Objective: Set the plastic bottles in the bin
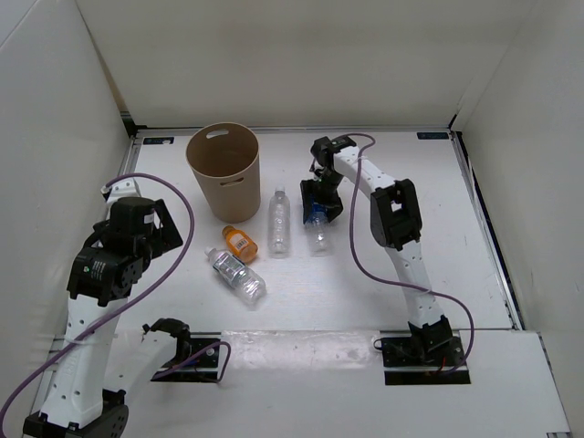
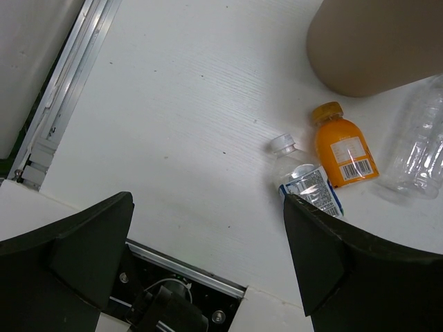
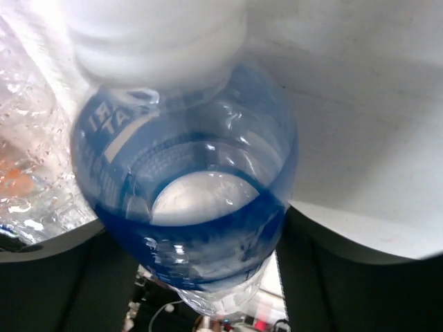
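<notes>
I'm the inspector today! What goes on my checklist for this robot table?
Surface: white table, flat.
Job's things: tan bin upright; four bottles lie outside it: clear bottle, orange bottle, near bottle, blue-label bottle.
Clutter: nothing seen.
Grippers: left gripper open, empty; right gripper astride the blue-label bottle, grip unclear.
Cables: purple cables loop along both arms.
Surroundings: white walls on three sides.

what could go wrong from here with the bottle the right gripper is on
The right gripper straddles the blue-label bottle near one end, so the smooth round bottle could slip or swing on lifting. The clear bottle lies close beside it and could get knocked and roll. The bin stands much taller than the bottles, so a low carry could hit its rim.
</notes>
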Robot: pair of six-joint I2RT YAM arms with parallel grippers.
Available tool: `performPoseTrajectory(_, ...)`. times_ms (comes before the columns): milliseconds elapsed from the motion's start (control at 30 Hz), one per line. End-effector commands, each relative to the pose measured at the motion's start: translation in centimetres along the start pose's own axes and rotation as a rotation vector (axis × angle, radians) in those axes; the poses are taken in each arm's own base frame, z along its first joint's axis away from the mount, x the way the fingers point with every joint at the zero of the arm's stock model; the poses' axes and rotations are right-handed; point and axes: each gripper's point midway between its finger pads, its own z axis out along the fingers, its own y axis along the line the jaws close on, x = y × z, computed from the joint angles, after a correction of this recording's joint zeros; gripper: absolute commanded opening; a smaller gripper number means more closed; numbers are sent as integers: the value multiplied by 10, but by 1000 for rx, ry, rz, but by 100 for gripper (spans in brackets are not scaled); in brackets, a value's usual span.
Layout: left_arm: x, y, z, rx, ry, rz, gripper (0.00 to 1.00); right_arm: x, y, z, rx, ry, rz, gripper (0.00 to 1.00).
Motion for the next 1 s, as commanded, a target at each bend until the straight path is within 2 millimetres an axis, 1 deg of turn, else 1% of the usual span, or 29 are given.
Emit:
performPoseTrajectory(0, 0, -2, -2, 9, 2, -3, 100, 6, -3, -3, 33, 27, 9, 71)
performPoseTrajectory(67, 1, -2, -1, 9, 8, -5, 100, 7, -9, -6, 44, 30, 25, 71)
performPoseTrajectory(133, 2, -3, 0, 9, 11, -5, 100, 9, -13, -6, 47, 40, 35, 68)
performPoseTrajectory(167, 2, -4, 2, 10, 13, -5, 100, 10, -12, -12, 46, 29, 34, 66)
performPoseTrajectory(200, 2, -4, 2, 9, 15, -5, 100, 7, -14, -16, 41, 19, 43, 61)
performPoseTrajectory(233, 1, -5, 2, 11, 12, -6, 100, 5, -10, -30, 31, -17, 42, 60)
performPoseTrajectory(267, 1, -4, 2, 8, 14, -2, 100, -3, -10, -37, 18, -56, 45, 58)
performPoseTrajectory(300, 1, -4, 2, 11, 12, -5, 100, -8, -7, -47, 2, -91, 50, 55)
performPoseTrajectory(333, 2, -4, 2, 8, 15, -1, 100, -16, 1, -74, -36, -170, 38, 53)
performPoseTrajectory(367, 1, -5, 2, 12, 12, 0, 100, -25, 4, -87, -69, -223, 39, 50)
performPoseTrajectory(433, 2, -4, 3, 10, 12, -6, 100, -40, 25, -140, -161, -387, 25, 49)
performPoseTrajectory(467, 3, -5, 4, 12, 13, 0, 100, -39, 40, -164, -214, -445, -3, 47)
performPoseTrajectory(500, 5, -6, 5, 15, 22, 0, 100, -56, 56, -185, -288, -546, -20, 46)
performPoseTrajectory(533, 5, -7, 5, 20, 21, 0, 100, -58, 64, -198, -323, -584, -29, 44)
performPoseTrajectory(567, 5, -8, 7, 20, 24, 3, 100, -49, 83, -227, -402, -631, -50, 44)
performPoseTrajectory(600, 4, -9, 7, 23, 18, 1, 100, -65, 101, -247, -475, -734, -89, 44)
performPoseTrajectory(633, 4, -10, 7, 27, 23, 4, 100, -58, 116, -264, -519, -774, -119, 44)
performPoseTrajectory(667, 5, -10, 8, 28, 24, 1, 100, -54, 129, -271, -579, -772, -115, 44)
performPoseTrajectory(700, 4, -11, 8, 32, 24, 5, 100, -65, 155, -301, -684, -889, -196, 44)
performPoseTrajectory(733, 4, -11, 7, 36, 21, 2, 100, -62, 167, -305, -742, -884, -198, 44)
performPoseTrajectory(767, 4, -11, 7, 36, 20, 4, 100, -58, 187, -317, -816, -909, -266, 44)
performPoseTrajectory(800, 4, -12, 6, 43, 19, 3, 100, -56, 200, -332, -885, -935, -276, 42)
performPoseTrajectory(833, 3, -11, 7, 39, 12, 0, 100, -55, 212, -347, -926, -977, -323, 42)
performPoseTrajectory(867, 5, -10, 8, 35, 16, 6, 100, -51, 228, -347, -947, -980, -338, 42)
performPoseTrajectory(900, 5, -9, 6, 41, 10, 3, 100, -50, 239, -356, -972, -1011, -372, 42)
performPoseTrajectory(933, 5, -8, 6, 36, 6, 2, 100, -46, 250, -371, -996, -1062, -411, 41)
performPoseTrajectory(967, 6, -8, 7, 36, 6, 3, 100, -42, 271, -355, -1017, -1035, -435, 41)
